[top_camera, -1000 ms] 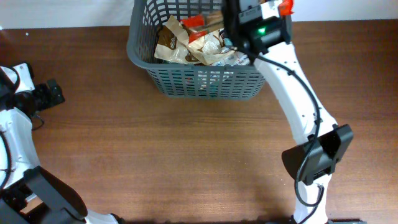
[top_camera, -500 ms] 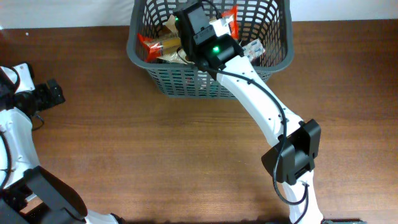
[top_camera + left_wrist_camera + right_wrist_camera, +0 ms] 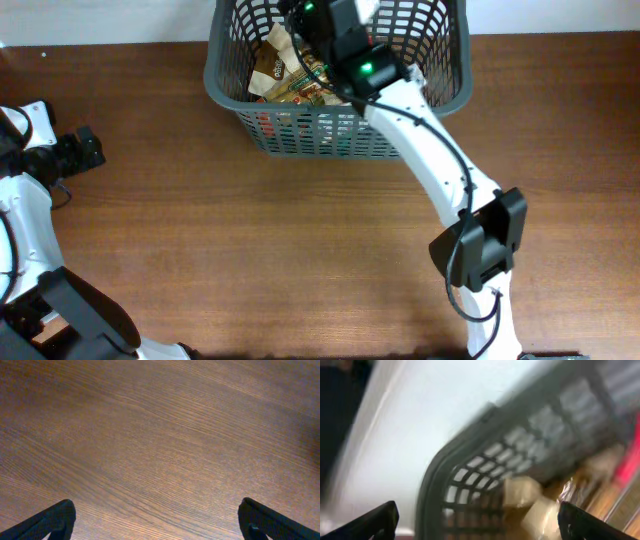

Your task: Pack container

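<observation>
The container [image 3: 335, 132], a dark grey lattice basket, stands at the far middle of the table. Brown, cream and red packets [image 3: 285, 75] lie piled in it. My right arm reaches over its rim, and my right gripper [image 3: 305, 14] hangs above the packets at the basket's back left. In the blurred right wrist view the right gripper [image 3: 481, 521] is open and holds nothing, with the container rim [image 3: 427, 495] and cream packets [image 3: 532, 507] below it. My left gripper [image 3: 86, 150] hangs above the table's left edge. Seen from the left wrist, the left gripper [image 3: 159, 521] is open over bare wood.
The wooden table [image 3: 280, 250] stretches in front of the container. My right arm's base [image 3: 480, 250] stands at the front right, and its white link crosses the container's right front corner. A white wall [image 3: 435, 415] lies behind the basket.
My right arm has swung from the basket's right side to its left. Its jaws have gone from shut to wide open. The left arm has not moved.
</observation>
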Motion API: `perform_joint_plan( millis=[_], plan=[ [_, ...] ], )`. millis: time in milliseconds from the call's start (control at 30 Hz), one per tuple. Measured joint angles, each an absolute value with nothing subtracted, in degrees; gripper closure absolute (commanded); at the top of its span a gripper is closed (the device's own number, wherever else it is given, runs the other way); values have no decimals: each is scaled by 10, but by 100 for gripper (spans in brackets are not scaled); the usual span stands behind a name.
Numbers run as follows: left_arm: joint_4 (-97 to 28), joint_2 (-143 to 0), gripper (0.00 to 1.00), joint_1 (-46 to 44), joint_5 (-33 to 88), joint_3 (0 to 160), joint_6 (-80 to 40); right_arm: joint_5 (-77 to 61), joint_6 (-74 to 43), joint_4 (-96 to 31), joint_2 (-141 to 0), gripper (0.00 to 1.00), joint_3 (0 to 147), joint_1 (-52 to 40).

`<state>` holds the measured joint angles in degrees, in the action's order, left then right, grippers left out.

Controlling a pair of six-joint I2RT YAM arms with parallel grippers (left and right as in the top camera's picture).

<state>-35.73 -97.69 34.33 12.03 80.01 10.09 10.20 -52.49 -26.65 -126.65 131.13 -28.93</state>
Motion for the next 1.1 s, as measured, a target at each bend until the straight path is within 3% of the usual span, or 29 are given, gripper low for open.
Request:
perform_joint_plan(
  millis=[200,400,600,800,1100],
  plan=[
    [-357,-977,1,343,123,800,101,27,-110,-451,-1208,1,1326,-229],
    [-342,-977,1,343,123,800,101,127,100,-648,-1117,1,1340,-134],
    [-305,-977,1,343,130,799,101,170,163,-795,-1087,1,1345,-40],
    [-331,-973,1,343,140,798,108,161,163,-832,-1055,1,1340,-6],
    [-334,-802,1,343,157,799,123,172,122,-894,-801,1,1343,-2]
  ],
)
